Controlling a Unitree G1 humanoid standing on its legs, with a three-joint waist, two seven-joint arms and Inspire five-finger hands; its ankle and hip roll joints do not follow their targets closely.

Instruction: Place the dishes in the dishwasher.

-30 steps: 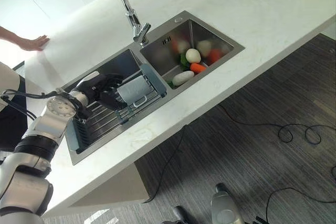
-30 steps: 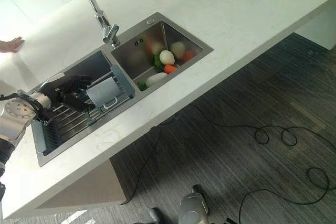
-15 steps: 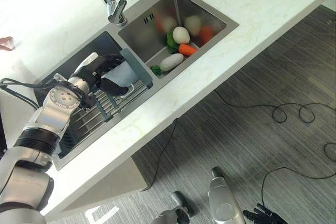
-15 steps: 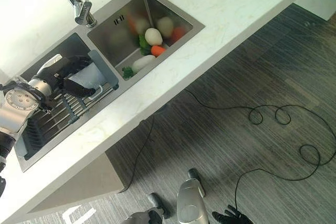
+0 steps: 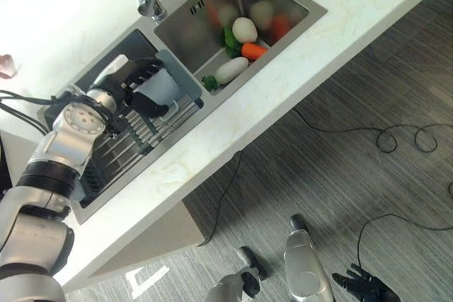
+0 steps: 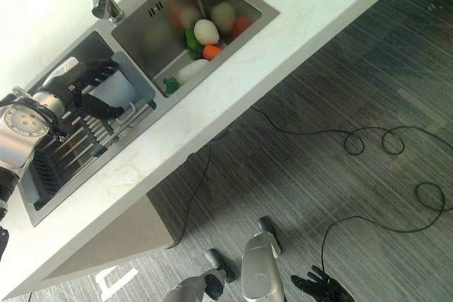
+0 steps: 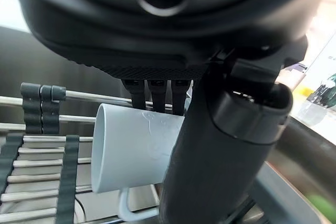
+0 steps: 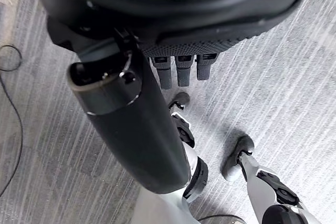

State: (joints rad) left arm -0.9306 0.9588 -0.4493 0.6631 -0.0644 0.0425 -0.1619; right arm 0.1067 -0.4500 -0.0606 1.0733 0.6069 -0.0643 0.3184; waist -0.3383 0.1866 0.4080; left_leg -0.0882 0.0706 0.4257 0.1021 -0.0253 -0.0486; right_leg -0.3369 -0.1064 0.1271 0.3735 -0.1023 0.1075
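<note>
While the left hand is open round the white mug on the sink rack, it has not lifted it yet. Right hand hangs relaxed, fingers loose, empty.

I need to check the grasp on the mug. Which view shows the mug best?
The left wrist view: the mug lies on its side on the rack, left hand open round it. Both eye views show it small, half-hidden by that hand.
</note>
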